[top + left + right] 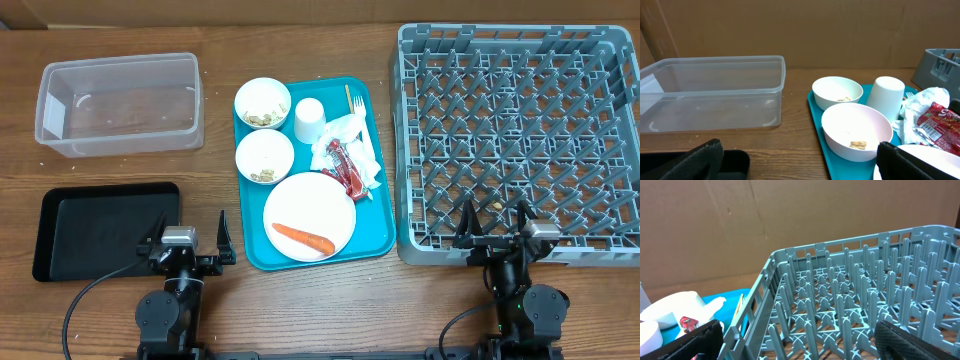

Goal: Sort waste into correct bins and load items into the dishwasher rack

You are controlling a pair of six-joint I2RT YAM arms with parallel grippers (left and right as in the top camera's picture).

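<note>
With the left gripper (190,228) and right gripper (494,218) both spread and empty at the table's 6 o'clock edge — apparently parked to flank the teal tray (380,235) — the carrot (303,238) lies on the plate (310,205) at that tray's 6 o'clock, with the clear tub (120,105) at 10 o'clock and the rack (515,130) at 3 o'clock.

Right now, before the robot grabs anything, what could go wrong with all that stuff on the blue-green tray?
The carrot lies loose on the plate; lifting the plate first might roll it off. The far bowl and near bowl hold crumbs, which could spill if tipped. The red wrapper rests on the napkins, so one grab might take both.
</note>
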